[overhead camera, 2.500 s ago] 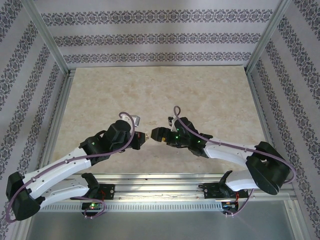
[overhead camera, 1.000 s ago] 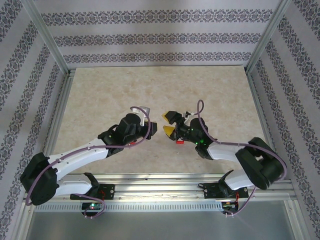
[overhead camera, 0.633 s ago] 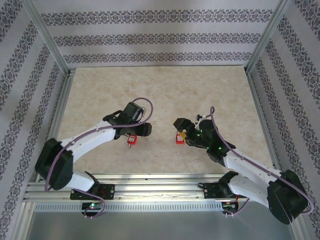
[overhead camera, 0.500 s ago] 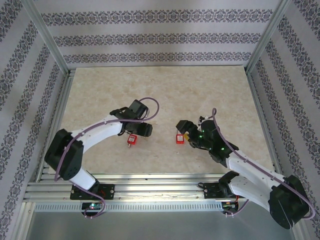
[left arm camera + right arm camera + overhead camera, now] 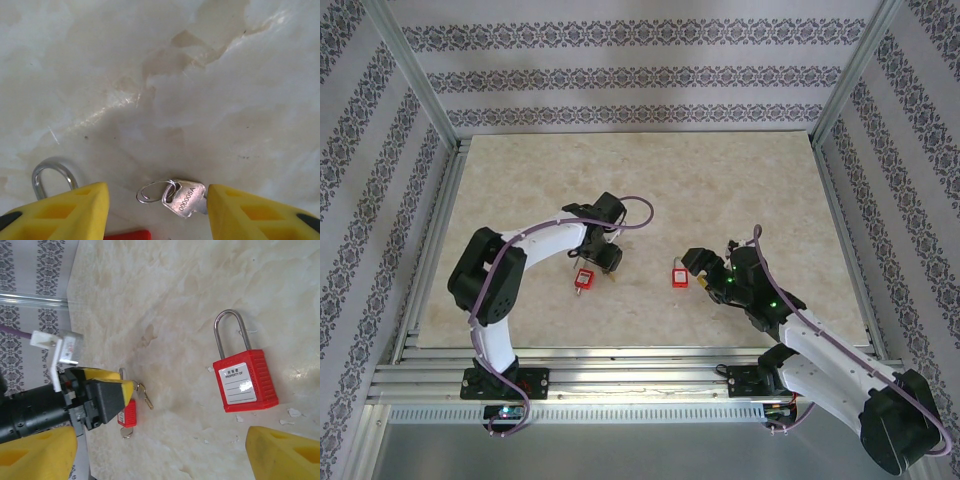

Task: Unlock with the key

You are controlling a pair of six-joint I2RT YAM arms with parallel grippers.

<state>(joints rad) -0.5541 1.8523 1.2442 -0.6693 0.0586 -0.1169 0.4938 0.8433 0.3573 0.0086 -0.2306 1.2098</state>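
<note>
Both arms have drawn apart; left gripper (image 5: 157, 202) and right gripper (image 5: 160, 450) stand open, empty. Two red padlocks: labelled padlock (image 5: 245, 381) reads "PROPERTY OF"; other padlock (image 5: 583, 279) lies beside one key (image 5: 186, 199), stamped 000005A.

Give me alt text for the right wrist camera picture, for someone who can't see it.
A red padlock with a steel shackle lies flat on the marble table, just ahead of the right hand's open yellow fingers. Farther left, the left hand is beside a second red padlock and a key.
</note>
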